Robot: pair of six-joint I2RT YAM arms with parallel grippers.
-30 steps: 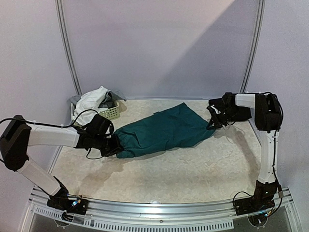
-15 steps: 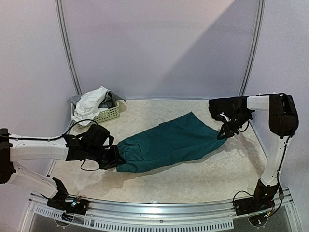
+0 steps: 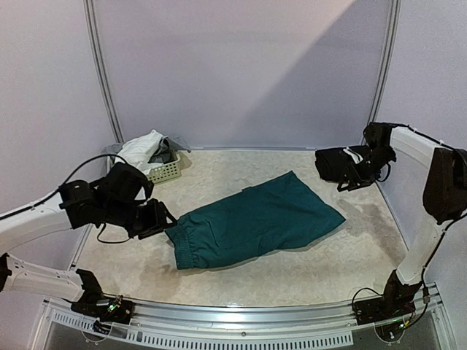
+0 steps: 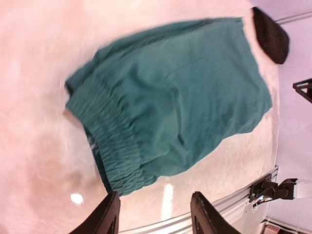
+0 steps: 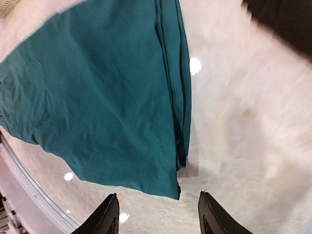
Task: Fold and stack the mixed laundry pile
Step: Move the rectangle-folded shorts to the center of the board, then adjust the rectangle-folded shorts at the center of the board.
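Note:
The dark teal-green shorts [image 3: 255, 219] lie spread flat on the table, elastic waistband toward the left. The left wrist view shows the shorts [image 4: 170, 97] whole, the right wrist view their hem end [image 5: 97, 97]. My left gripper [image 3: 164, 219] hovers just off the waistband; seen from its wrist, the left gripper [image 4: 155, 195] is open and empty. My right gripper [image 3: 349, 179] hangs beyond the hem, and in its own view the right gripper [image 5: 158, 194] is open and empty. A folded black garment [image 3: 332, 162] lies at the back right. A white cloth [image 3: 142, 149] is heaped on the basket.
A small pale perforated basket [image 3: 168, 171] stands at the back left corner under the white cloth. The metal rail [image 3: 241, 321] runs along the table's near edge. Walls close in the back and both sides.
Both grippers have opened and let go of the shorts, then drawn back and up from its ends. The shorts, stretched between them before, now lie flat on the table.

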